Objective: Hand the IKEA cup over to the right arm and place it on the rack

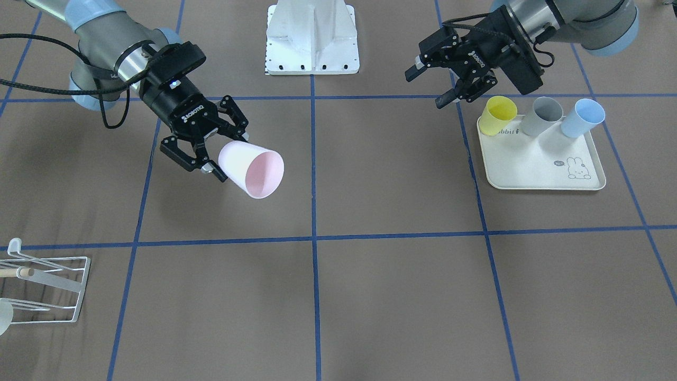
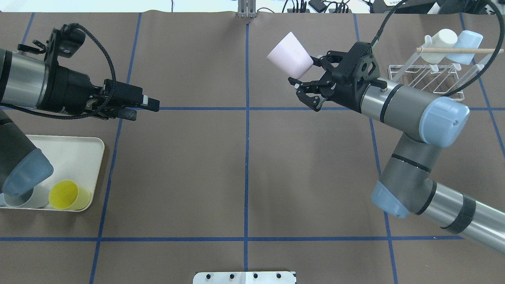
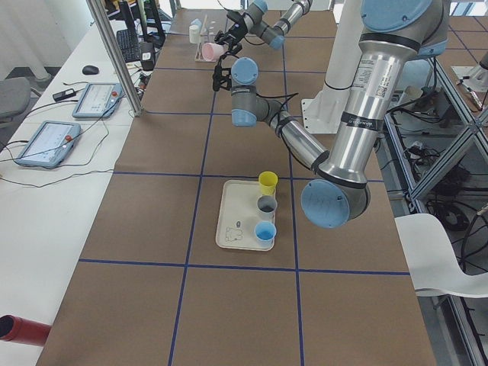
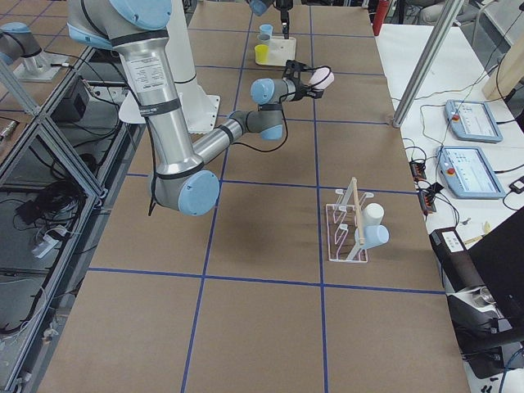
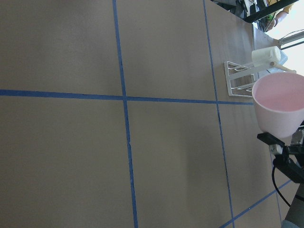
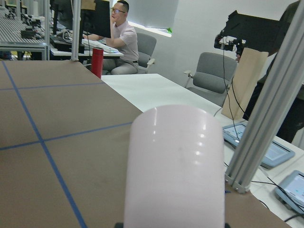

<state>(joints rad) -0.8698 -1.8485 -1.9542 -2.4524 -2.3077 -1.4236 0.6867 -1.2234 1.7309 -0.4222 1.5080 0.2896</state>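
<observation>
Right end effector [image 1: 228,153] pinches the pink cup [image 1: 254,166] near its base, above the surface and well apart from the rack [image 2: 428,77] — a shallow hold that could slip or clip the two hung cups [image 2: 453,41]. Left end effector [image 1: 431,84] — spread, empty.

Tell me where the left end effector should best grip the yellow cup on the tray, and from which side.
Probably its upper wall, from above: the yellow cup stands upright, mouth open, so one finger can go inside. Keep to the side away from the grey cup beside it.
</observation>
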